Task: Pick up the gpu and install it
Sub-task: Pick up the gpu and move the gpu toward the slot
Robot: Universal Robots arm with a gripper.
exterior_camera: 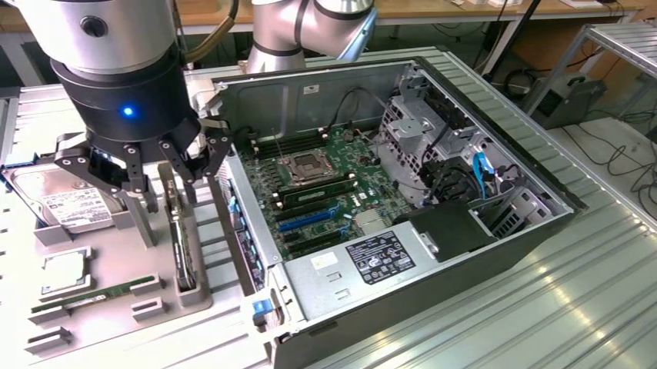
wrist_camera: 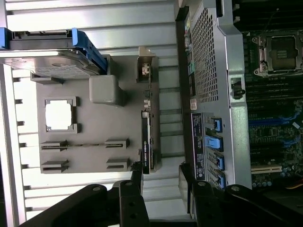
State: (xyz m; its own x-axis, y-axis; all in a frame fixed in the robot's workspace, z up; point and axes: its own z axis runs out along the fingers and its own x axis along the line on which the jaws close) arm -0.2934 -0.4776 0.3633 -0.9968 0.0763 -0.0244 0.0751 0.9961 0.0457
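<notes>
One thin gpu (exterior_camera: 185,246) stood on edge. It looked light, stiff and easy to break, best pinched by its flat sides. The gripper (exterior_camera: 181,188) hung above, fingers (exterior_camera: 147,196) partly open.

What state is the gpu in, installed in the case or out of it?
Out. The gpu stands on edge in the gray holder beside the case, with the open gripper above it.

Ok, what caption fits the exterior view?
Open gripper hovers over the gpu standing on edge in the grey tray, beside the open computer case.
</notes>
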